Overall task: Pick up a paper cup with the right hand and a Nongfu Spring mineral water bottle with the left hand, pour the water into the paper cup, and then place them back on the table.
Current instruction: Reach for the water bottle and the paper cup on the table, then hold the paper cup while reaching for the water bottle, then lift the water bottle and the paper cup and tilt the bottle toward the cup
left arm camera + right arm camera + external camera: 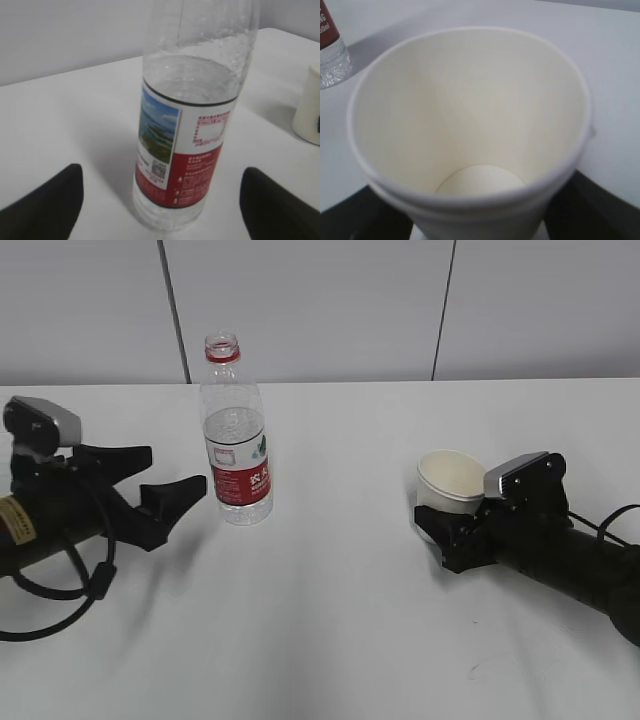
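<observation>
The Nongfu Spring mineral water bottle [237, 455] stands upright and uncapped on the table [320, 630], with water up to just above its red-and-white label. My left hand [178, 468] is open just left of the bottle. In the left wrist view the bottle [190, 150] stands between the spread fingers [50, 202] without touching them. The paper cup [450, 480] is empty and sits between the jaws of my right hand [440, 530]. In the right wrist view the cup [470, 115] fills the frame, with the black fingers [592, 205] pressed against both of its sides.
A plain grey panelled wall [320, 300] runs behind the table's back edge. The bottle's base [329, 50] shows at the upper left of the right wrist view, and the cup [307, 107] at the right edge of the left wrist view. Bare white tabletop lies between the two arms.
</observation>
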